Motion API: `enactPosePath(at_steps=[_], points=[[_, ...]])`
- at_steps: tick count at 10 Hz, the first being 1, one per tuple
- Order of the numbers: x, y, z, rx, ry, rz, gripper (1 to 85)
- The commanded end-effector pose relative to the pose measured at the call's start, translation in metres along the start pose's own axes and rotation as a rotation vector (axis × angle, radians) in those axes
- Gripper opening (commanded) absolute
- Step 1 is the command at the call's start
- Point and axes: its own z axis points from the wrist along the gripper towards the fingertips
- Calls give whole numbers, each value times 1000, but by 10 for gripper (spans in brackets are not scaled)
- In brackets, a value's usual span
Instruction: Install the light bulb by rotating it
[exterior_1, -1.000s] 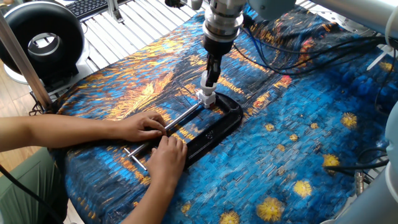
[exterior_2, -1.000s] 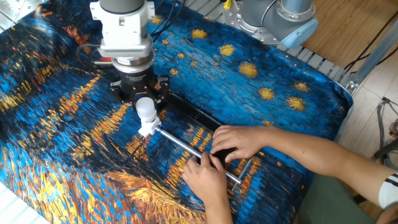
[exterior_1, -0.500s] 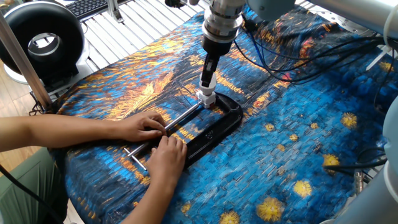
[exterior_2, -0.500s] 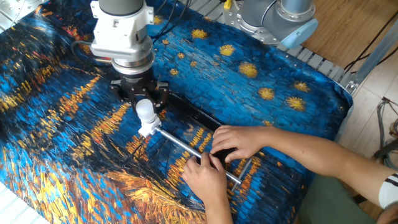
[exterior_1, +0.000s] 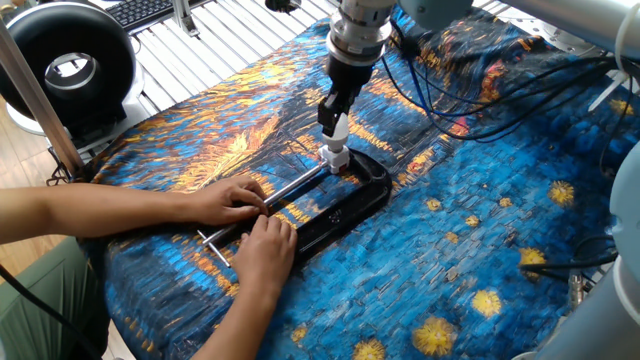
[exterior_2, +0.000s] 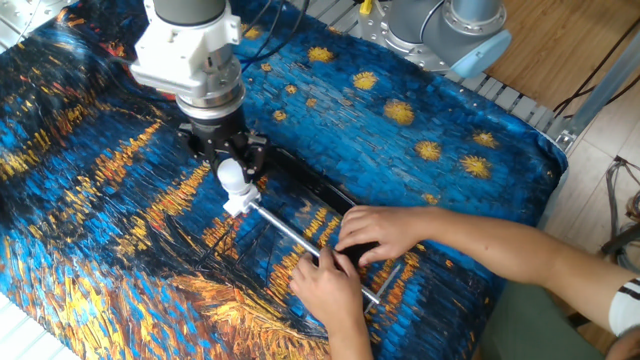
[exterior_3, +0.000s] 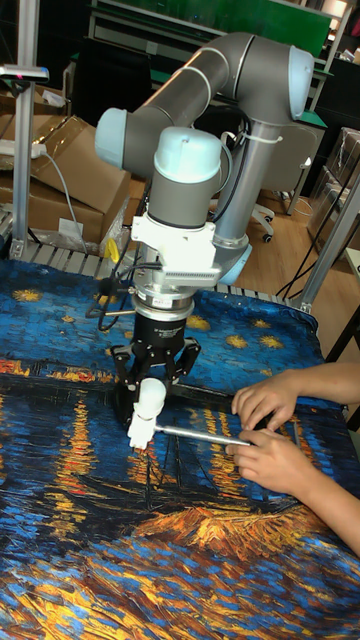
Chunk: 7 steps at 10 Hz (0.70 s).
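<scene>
The light bulb sits on top of the socket base, right under the claw. The clamp lies flat on the counter. Its long bar runs from the socket to a person's two hands, which rest on the far end.

Grey arm, pale-blue joint caps, white wrist, seemingly black claw.
</scene>
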Motion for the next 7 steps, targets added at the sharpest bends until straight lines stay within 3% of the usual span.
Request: enactPosePath(at_steps=[1, 6, 7], points=[[-3, 2, 0, -6, -10, 111, 157], [5, 5, -1, -17, 20, 127, 177], [13, 13, -2, -50, 54, 115, 260]])
